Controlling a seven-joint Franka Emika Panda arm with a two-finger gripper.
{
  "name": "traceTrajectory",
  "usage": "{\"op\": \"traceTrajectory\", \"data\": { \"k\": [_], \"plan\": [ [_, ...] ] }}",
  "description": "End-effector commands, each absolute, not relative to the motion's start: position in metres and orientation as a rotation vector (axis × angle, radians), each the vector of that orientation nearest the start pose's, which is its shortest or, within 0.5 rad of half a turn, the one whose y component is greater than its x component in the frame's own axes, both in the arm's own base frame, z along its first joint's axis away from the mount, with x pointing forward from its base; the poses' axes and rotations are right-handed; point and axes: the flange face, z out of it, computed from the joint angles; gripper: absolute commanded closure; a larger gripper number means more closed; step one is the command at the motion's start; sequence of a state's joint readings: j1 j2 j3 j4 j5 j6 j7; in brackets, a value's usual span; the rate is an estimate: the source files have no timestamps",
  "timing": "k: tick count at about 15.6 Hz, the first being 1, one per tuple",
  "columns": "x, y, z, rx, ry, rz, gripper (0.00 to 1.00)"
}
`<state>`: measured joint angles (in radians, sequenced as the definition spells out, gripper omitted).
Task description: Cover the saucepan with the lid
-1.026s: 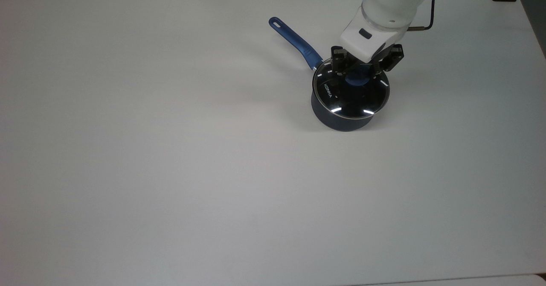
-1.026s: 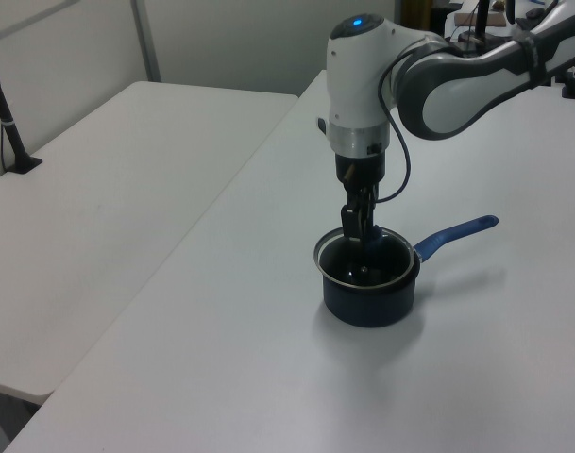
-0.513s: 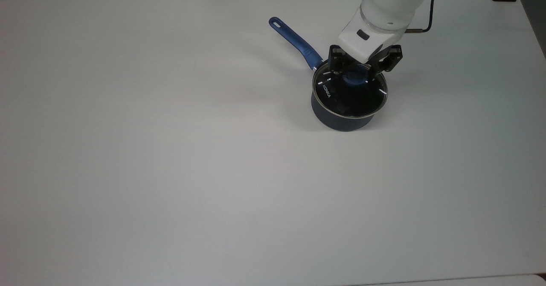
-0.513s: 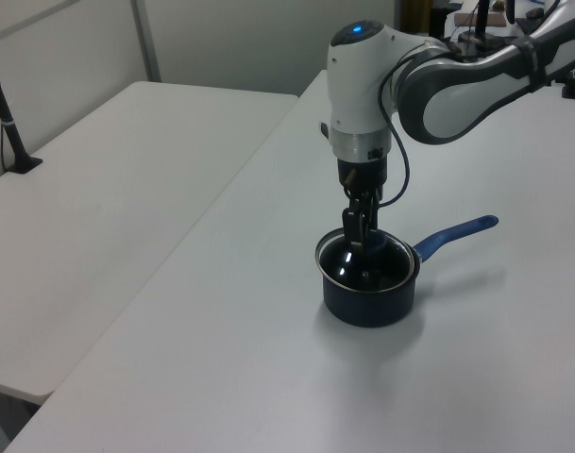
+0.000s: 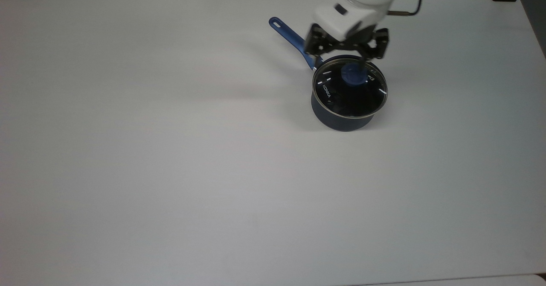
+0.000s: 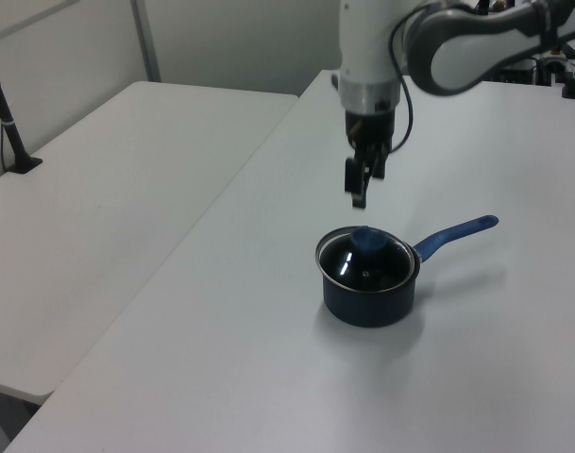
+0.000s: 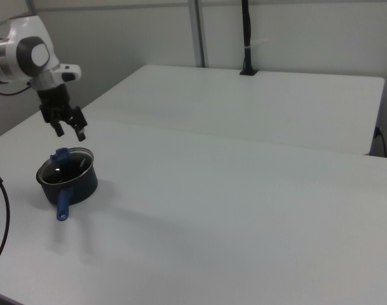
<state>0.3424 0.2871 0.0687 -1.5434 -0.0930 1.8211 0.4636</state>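
The claw (image 6: 360,184) has lifted off the lid (image 6: 366,256).

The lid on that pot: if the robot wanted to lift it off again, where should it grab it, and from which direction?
Probably by the blue knob at the centre of the lid, coming straight down from above. The lid lies flat on the saucepan, its thin rim flush with the pot's edge, so the raised knob is the one part two fingers could close around. The open end effector hangs above it.

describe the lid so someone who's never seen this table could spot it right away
On the big white table, find the one dark navy saucepan with a long blue handle, below the robot's open gripper. The lid sits on its rim: a round clear glass disc with a thin steel edge, a blue knob in the middle and small white lettering.
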Motion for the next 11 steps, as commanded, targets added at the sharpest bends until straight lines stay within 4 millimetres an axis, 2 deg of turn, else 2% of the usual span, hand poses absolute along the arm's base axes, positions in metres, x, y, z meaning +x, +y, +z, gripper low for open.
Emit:
{"op": "traceTrajectory", "data": {
  "k": [1,3,6,8,11],
  "plan": [
    [0.594,0.189,0.524,-3.250,0.051,-0.070,0.00],
    [0.591,0.140,0.548,-3.250,-0.009,-0.066,0.00],
    [0.582,0.083,0.571,-3.252,-0.009,-0.018,0.00],
    [0.579,0.055,0.577,-3.246,-0.001,-0.013,0.00],
    [0.573,0.030,0.596,-3.214,0.078,-0.051,0.00]
  ]
}}
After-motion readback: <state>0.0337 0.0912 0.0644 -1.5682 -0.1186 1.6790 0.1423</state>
